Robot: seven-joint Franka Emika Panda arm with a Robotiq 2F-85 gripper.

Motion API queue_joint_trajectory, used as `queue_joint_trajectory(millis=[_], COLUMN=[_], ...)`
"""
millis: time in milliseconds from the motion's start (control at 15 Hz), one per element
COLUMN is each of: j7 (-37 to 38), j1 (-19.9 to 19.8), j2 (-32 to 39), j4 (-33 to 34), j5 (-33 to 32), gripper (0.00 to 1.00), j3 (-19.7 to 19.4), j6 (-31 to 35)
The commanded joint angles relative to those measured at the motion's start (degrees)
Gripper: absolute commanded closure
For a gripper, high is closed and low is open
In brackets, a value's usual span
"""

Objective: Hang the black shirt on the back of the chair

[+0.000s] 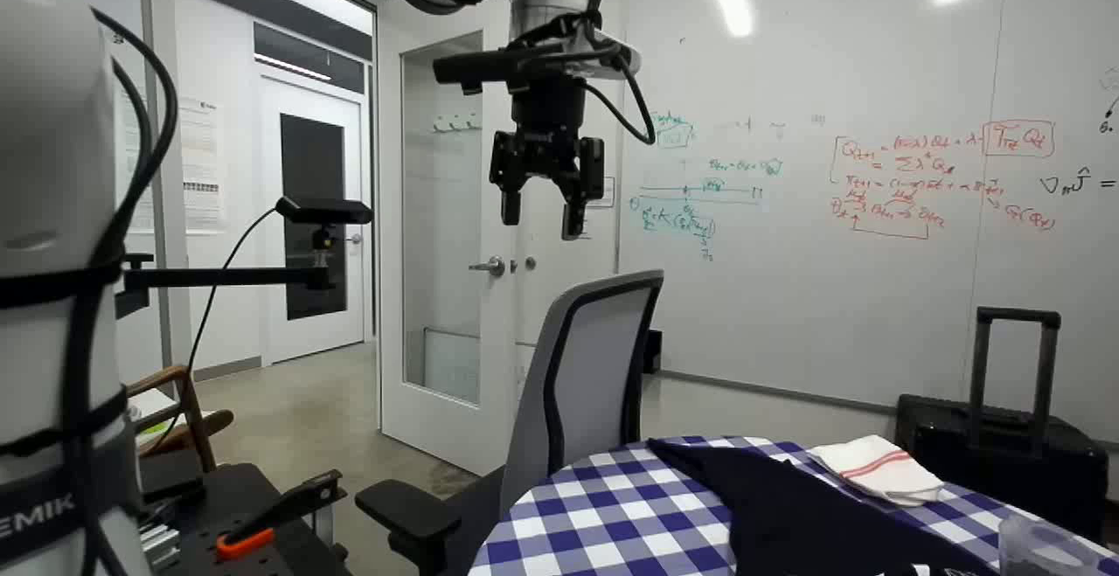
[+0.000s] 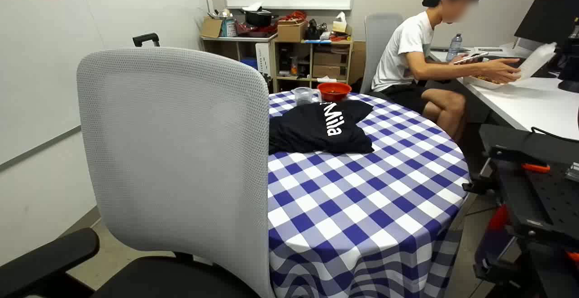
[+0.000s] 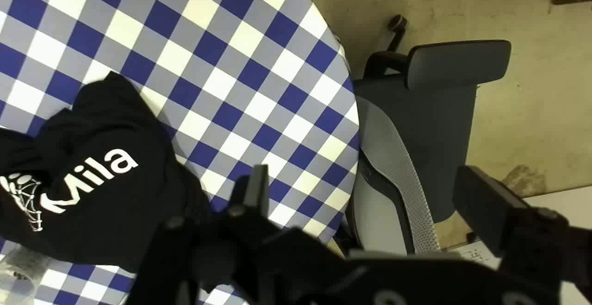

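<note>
The black shirt [image 1: 813, 506] lies crumpled on the checkered round table [image 1: 629, 506]. White "Mila" lettering shows on the shirt in an exterior view [image 2: 307, 128] and in the wrist view [image 3: 101, 221]. The grey chair [image 1: 603, 375] stands at the table's edge. Its tall mesh backrest fills the near part of an exterior view [image 2: 176, 144], hiding part of the shirt and table. My gripper [image 1: 542, 216] is open and empty, pointing down, well above the chair's backrest. In the wrist view the open fingers [image 3: 363, 175] frame the table edge and backrest [image 3: 393, 147]; the shirt lies to the left.
A white cloth with red stripes [image 1: 879, 467] lies beside the shirt. A clear plastic pitcher [image 2: 304, 95] and a red bowl [image 2: 334, 91] stand on the table's far side. A black suitcase [image 1: 1005, 462] stands behind it. A person [image 2: 402, 58] sits at a desk.
</note>
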Motion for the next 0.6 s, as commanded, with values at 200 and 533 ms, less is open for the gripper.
queue_joint_trajectory(millis=[200,533], j7=[-0.3,6.8], j1=[-0.6,-3.6], j2=[0.0,3.4], j4=[0.1,1.1], j5=[0.3,2.6], gripper=[0.0,0.0], j3=[0.6,0.2], j6=[-0.2,4.5])
